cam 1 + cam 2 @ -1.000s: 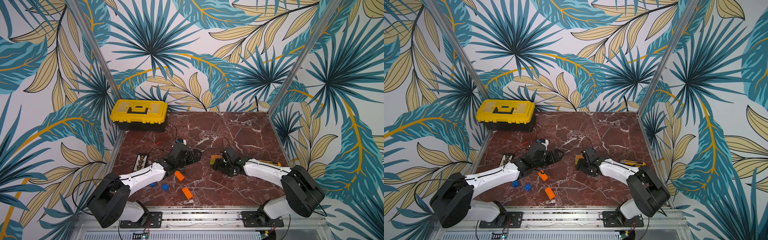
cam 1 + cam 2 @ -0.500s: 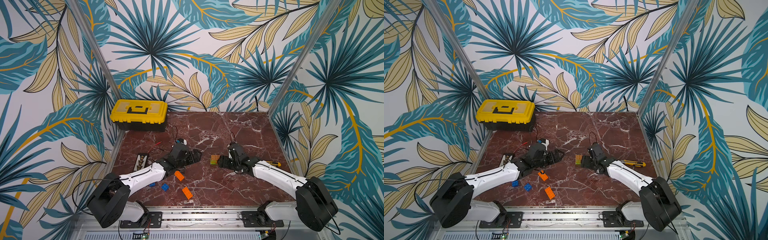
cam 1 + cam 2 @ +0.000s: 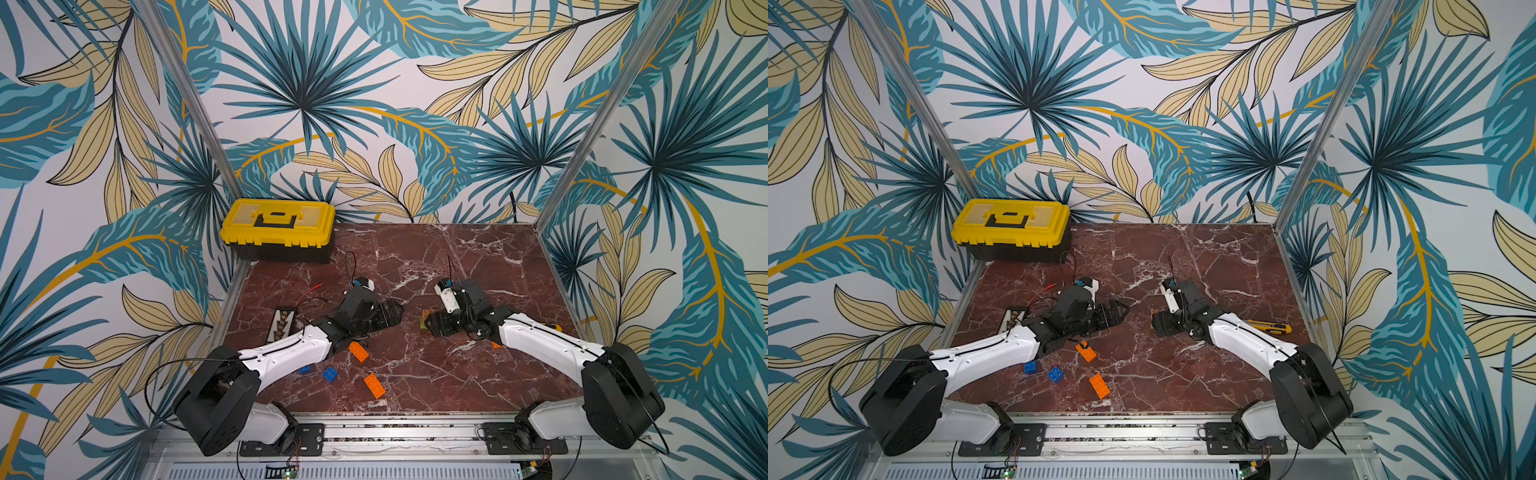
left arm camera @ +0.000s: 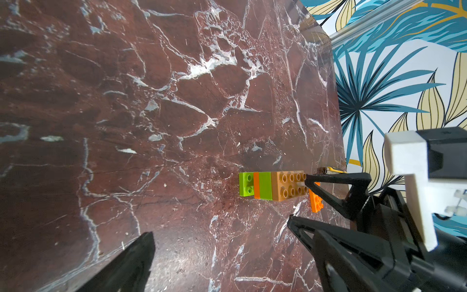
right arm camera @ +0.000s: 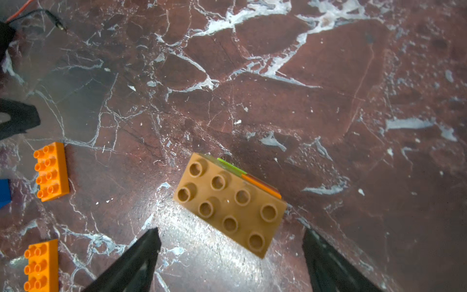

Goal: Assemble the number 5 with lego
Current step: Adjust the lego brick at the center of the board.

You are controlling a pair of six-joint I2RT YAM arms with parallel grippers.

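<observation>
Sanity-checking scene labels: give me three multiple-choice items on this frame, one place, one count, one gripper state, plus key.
1. Where does the toolbox stand?
A. far left corner of the table
B. middle of the near edge
C. beside the right arm's base

2. How many blue bricks lie loose?
A. none
B. two
C. five

3. How does the right gripper stand to the cluster?
A. shut on it
B. open, not gripping it
C. open, far across the marble from it

Key:
1 A: both top views show it against the back wall, at left.
2 B: both top views show just two.
3 B: the right wrist view shows the jaws spread wide, with the cluster lying just ahead.
</observation>
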